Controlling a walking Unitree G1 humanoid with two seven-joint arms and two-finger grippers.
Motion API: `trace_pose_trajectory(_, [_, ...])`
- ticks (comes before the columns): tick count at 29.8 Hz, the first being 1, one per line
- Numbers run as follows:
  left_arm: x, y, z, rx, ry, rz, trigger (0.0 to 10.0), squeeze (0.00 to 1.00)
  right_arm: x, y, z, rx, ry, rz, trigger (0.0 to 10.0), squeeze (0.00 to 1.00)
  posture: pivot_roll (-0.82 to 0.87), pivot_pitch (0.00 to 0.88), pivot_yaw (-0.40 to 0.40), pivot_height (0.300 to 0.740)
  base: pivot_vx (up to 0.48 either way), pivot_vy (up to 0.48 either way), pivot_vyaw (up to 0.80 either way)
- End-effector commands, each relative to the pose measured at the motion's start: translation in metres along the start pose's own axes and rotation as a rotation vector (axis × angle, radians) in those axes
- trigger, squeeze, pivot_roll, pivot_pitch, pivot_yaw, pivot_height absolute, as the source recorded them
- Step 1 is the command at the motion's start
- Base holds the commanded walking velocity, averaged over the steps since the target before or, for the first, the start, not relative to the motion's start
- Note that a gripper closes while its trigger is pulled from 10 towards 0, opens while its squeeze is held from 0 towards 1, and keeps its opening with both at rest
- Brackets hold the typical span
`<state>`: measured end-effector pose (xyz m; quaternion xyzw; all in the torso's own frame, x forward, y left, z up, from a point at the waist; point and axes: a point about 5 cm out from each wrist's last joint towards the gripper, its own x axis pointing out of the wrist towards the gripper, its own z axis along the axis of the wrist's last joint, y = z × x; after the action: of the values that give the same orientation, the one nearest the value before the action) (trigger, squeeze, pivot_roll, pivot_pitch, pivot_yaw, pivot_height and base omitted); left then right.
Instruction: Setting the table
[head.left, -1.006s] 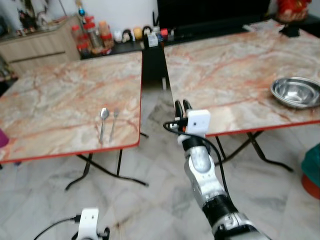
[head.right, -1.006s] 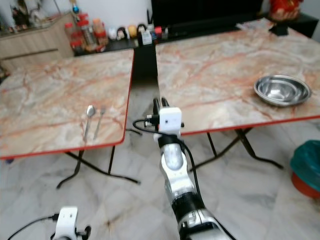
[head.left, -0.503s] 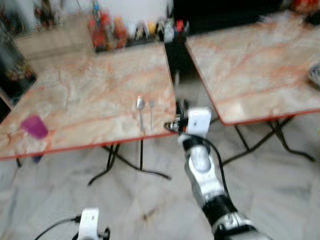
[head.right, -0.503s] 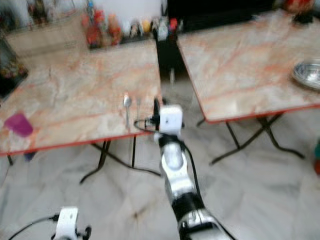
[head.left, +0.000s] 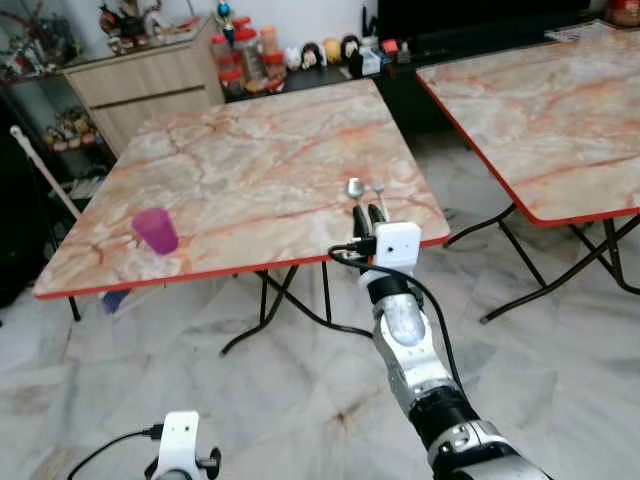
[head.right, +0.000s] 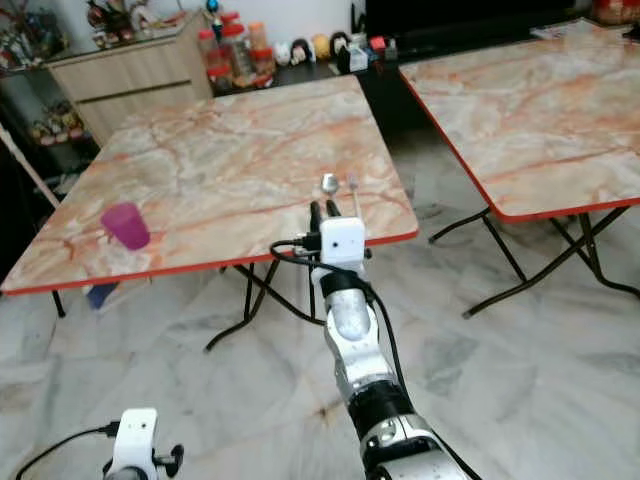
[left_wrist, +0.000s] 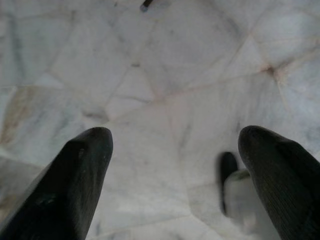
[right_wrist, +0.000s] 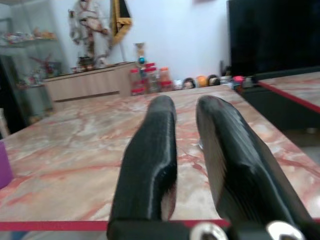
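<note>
So the right gripper (head.left: 366, 213) is hanging just off the near edge of the marble table (head.left: 250, 170) with its two black fingers (right_wrist: 150, 155) nearly together and nothing between them; I'd say it should be opening up and coming in low along the handle rather than jabbing from above. The spoon (head.left: 355, 191) and fork (head.left: 379, 190) are lying side by side, thin shiny metal, near that edge just beyond the fingertips. Left gripper (left_wrist: 175, 165) is hanging down by the floor, spread wide, holding nothing.

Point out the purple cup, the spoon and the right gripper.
purple cup (head.left: 156, 230), left eye view, its side wall.
spoon (head.left: 354, 187), left eye view, its bowl.
right gripper (right_wrist: 185, 107), right wrist view, between the fingertips.
</note>
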<state>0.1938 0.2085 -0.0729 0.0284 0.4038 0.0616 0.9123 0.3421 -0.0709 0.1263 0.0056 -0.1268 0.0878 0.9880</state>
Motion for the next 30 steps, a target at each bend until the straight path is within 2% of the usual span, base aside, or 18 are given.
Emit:
trace_pose_trajectory(1, [0.0,0.007,0.0,-0.007,-0.007,0.018,10.0,0.0,-0.004,0.004,-0.011,0.012,0.059,0.016,10.0,0.0,0.02,0.0,0.11,0.736,0.0,0.0,0.0])
trace_pose_trajectory(4, [0.0,0.007,0.0,-0.009,-0.002,0.017,10.0,0.0,-0.013,-0.004,-0.027,-0.011,0.138,0.005,10.0,0.0,0.02,0.0,0.109,0.736,0.0,0.0,0.0])
trace_pose_trajectory(5, [0.0,0.006,0.0,-0.008,0.003,0.016,10.0,0.0,-0.021,-0.009,-0.039,-0.033,0.194,0.004,10.0,0.0,0.02,0.0,0.106,0.736,0.0,0.0,0.0])
trace_pose_trajectory(12, [0.0,0.005,-0.001,-0.014,0.003,0.012,10.0,0.0,-0.055,-0.021,-0.076,-0.068,0.391,0.015,10.0,0.0,0.02,0.0,0.104,0.736,0.0,0.0,0.0])
trace_pose_trajectory(14, [-0.001,0.005,-0.002,-0.013,0.006,0.012,10.0,0.0,-0.077,-0.029,-0.095,-0.068,0.511,0.002,10.0,0.0,0.02,0.0,0.104,0.736,0.0,0.0,0.0])
trace_pose_trajectory(15, [-0.001,0.005,-0.002,-0.013,0.006,0.012,10.0,0.0,-0.077,-0.029,-0.095,-0.068,0.511,0.002,10.0,0.0,0.02,0.0,0.104,0.736,0.0,0.0,0.0])
trace_pose_trajectory(16, [-0.001,0.005,-0.002,-0.011,0.006,0.011,10.0,0.0,-0.093,-0.034,-0.108,-0.077,0.607,0.001,10.0,0.0,0.02,0.0,0.104,0.736,0.0,0.0,0.0])
trace_pose_trajectory(17, [-0.001,0.005,-0.002,-0.01,0.007,0.011,10.0,0.0,-0.101,-0.036,-0.114,-0.077,0.653,0.004,10.0,0.0,0.01,0.0,0.104,0.736,0.0,0.0,0.0])
trace_pose_trajectory(19, [-0.001,0.005,-0.002,-0.008,0.008,0.01,10.0,0.0,-0.11,-0.038,-0.119,-0.076,0.696,0.008,10.0,0.0,0.01,0.0,0.104,0.736,0.0,0.0,0.0])
trace_pose_trajectory(21, [-0.001,0.005,-0.002,-0.008,0.008,0.01,10.0,0.0,-0.11,-0.038,-0.12,-0.075,0.7,0.009,10.0,0.0,0.01,0.0,0.104,0.736,0.0,0.0,0.0])
trace_pose_trajectory(22, [-0.001,0.004,-0.002,-0.006,0.008,0.007,10.0,0.0,-0.131,-0.044,-0.131,-0.086,0.798,-0.005,10.0,0.0,0.02,0.0,0.103,0.736,0.0,0.0,0.0])
trace_pose_trajectory(23, [-0.001,0.003,-0.003,-0.004,0.009,0.004,10.0,0.0,-0.16,-0.053,-0.144,-0.096,0.924,-0.025,10.0,0.0,0.02,0.0,0.103,0.736,0.0,0.0,0.0])
trace_pose_trajectory(26, [-0.001,0.002,-0.003,0.007,0.013,-0.003,10.0,0.0,-0.188,-0.061,-0.153,-0.065,1.032,-0.076,10.0,0.0,0.01,0.0,0.103,0.736,0.0,0.0,0.0])
trace_pose_trajectory(30, [-0.001,0.001,-0.003,0.014,0.019,-0.008,10.0,0.0,-0.205,-0.066,-0.157,-0.037,1.093,-0.112,10.0,0.0,0.0,0.0,0.101,0.736,0.0,0.0,0.0])
